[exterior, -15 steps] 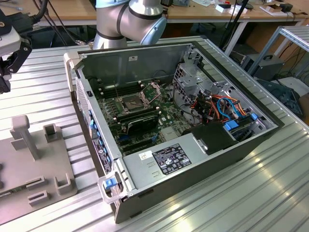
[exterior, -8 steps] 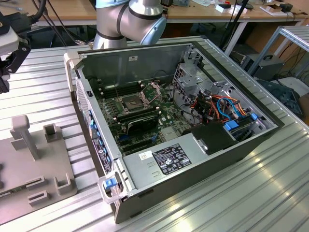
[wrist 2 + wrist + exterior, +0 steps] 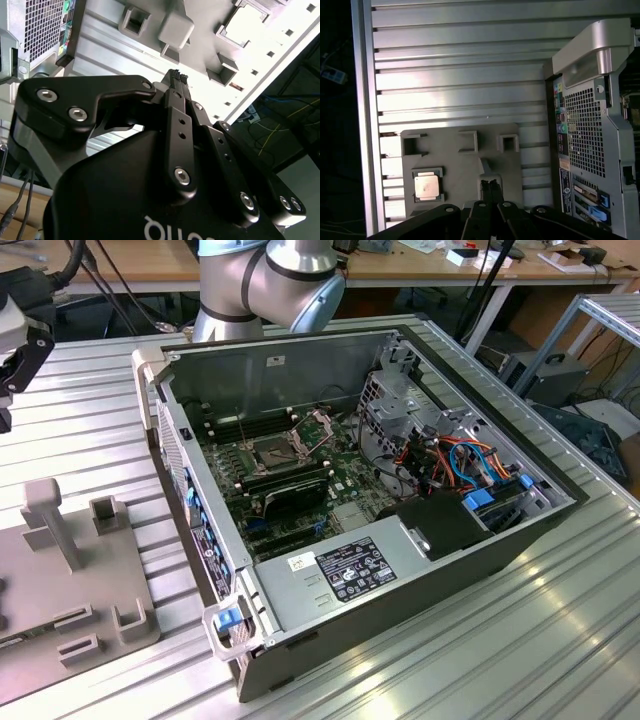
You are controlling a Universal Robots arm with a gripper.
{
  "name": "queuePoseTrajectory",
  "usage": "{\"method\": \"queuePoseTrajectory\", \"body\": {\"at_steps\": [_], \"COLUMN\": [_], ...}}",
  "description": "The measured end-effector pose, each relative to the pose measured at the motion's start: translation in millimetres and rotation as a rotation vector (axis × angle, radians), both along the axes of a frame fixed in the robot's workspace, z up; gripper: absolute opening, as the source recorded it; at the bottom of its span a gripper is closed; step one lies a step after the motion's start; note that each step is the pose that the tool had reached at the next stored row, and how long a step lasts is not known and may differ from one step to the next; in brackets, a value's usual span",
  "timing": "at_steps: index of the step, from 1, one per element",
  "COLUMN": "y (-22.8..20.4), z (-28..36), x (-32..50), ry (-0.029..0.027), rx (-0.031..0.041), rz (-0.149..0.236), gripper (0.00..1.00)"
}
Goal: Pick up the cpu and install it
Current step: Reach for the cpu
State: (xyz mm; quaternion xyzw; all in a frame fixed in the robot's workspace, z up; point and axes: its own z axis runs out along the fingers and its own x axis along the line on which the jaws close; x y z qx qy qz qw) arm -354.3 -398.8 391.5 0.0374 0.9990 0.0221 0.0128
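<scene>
The cpu (image 3: 427, 185), a square silver chip, lies flat in a corner-bracketed nest on the grey fixture plate (image 3: 455, 165). In the second wrist view the cpu (image 3: 246, 22) is a bright square in that same nest. My gripper (image 3: 490, 184) hovers above the plate, off to one side of the cpu and apart from it. Its black fingers (image 3: 175, 79) are pressed together, shut on nothing. In the exterior view the gripper (image 3: 22, 352) sits high at the exterior view's left. The open computer case (image 3: 450, 570) exposes the motherboard with its cpu socket (image 3: 272, 450), the latch frame raised.
The fixture plate (image 3: 70, 580) carries a tall post (image 3: 52, 520) and several small raised holders. The arm's grey base (image 3: 265, 285) rises behind the case. The case's rear panel (image 3: 585, 140) stands close beside the plate. Ribbed aluminium table (image 3: 560, 640) surrounds everything.
</scene>
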Motion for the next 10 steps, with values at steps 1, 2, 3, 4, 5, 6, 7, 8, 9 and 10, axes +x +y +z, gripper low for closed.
{"method": "queuePoseTrajectory", "body": {"at_steps": [1,2,3,4,5,6,7,8,9,10], "y": [0.0,0.0,0.0,0.0,0.0,0.0,0.0,0.0,0.0,0.0], "z": [-0.2,-0.5,-1.2,-2.1,-3.3,-5.0,-6.7,-8.5,-9.8,-11.4], "x": [-1.3,-2.6,-6.0,-8.5,-11.3,-14.8,-18.0,-20.5,-22.0,-24.0], "ry": [0.0001,0.0001,0.0001,0.0002,0.0004,0.0008,0.0016,0.0022,0.0030,0.0049], "rx": [-0.0001,0.0000,0.0000,0.0000,0.0000,0.0000,0.0000,0.0000,0.0001,0.0000], "rz": [0.000,0.000,0.000,0.000,0.000,0.000,0.000,0.000,0.000,0.000], "gripper": [0.11,0.11,0.11,0.11,0.11,0.11,0.11,0.11,0.11,0.11]}}
